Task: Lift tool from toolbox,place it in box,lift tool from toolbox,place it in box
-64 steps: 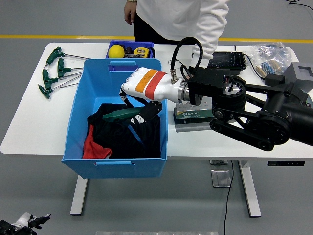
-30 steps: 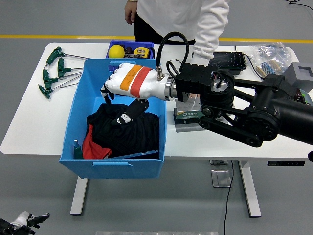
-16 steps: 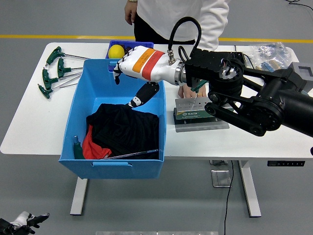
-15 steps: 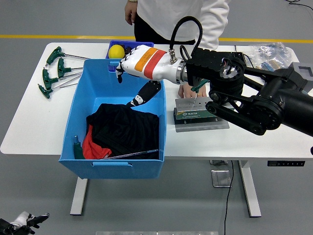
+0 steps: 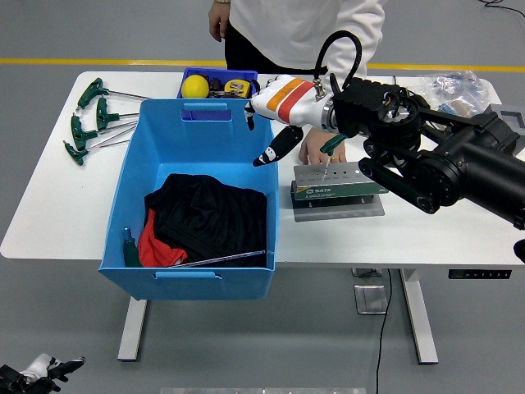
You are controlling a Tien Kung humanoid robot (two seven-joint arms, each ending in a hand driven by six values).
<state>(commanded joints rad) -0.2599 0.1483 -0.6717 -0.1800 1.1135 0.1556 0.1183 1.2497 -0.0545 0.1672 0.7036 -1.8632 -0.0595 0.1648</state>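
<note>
My right hand [image 5: 257, 138], white with orange and red bands, hovers open over the back right rim of the blue box [image 5: 197, 131] and holds nothing. A green-handled T-wrench [image 5: 130, 247] lies in the box's front left corner, its shaft running along the front wall beside a black and red cloth [image 5: 205, 217]. To the right stands the grey tool rack [image 5: 336, 191] with a green-handled tool [image 5: 333, 145] upright in it. A person's hand [image 5: 312, 153] rests at the rack's back edge. My left hand [image 5: 45, 369] hangs low at the picture's bottom left.
Several green T-handle keys [image 5: 86, 123] lie at the table's left end. Behind the box is a small blue bin [image 5: 246, 76] with a yellow ball [image 5: 195, 85] and a tape measure [image 5: 238, 85]. A black case [image 5: 379, 100], a plastic bag [image 5: 447, 90] and a grey device [image 5: 509, 119] sit at the far right.
My right hand let go of the green-handled tool inside the box, then drew back to the right, out over the box's rim toward the rack.
</note>
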